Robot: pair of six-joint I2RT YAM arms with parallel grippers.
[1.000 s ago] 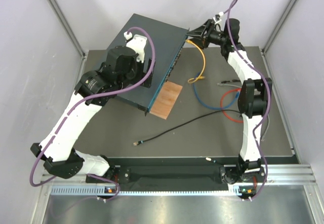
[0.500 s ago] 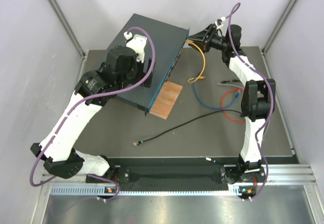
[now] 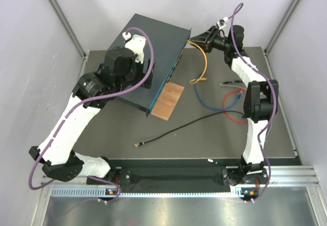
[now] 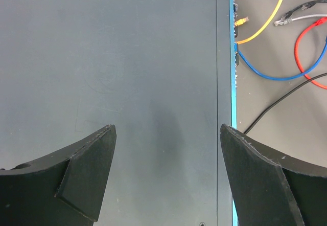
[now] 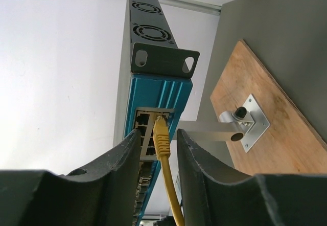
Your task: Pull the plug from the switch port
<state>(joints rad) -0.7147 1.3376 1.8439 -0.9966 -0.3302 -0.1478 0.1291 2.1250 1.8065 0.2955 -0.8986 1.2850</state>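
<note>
1. Plug (image 5: 160, 126): yellow, seated in a socket near the far end of the switch's (image 5: 153, 90) port face. Its yellow cable (image 3: 204, 62) drops to the table (image 3: 230, 144).
2. Switch is held up on a post, angled above the table's far left, port face turned toward the right arm, so the plug can be reached head-on.
3. Right gripper (image 5: 158, 134): fingers straddle the plug with a thin gap each side, not pinching. They line up with the cable, likely so a pull goes straight out.
4. Left gripper (image 4: 167, 129): spread wide over the switch's top panel, contact can't tell. Probably there to pin the box against the pull.
5. Step, my read: grasp the plug. Risk: latch stays caught and the box drags.
6. Wooden board (image 3: 167, 100) sits below the port face. Blue cable (image 3: 204, 103) and red cable (image 3: 230, 114) lie on the table, away from the plug.
</note>
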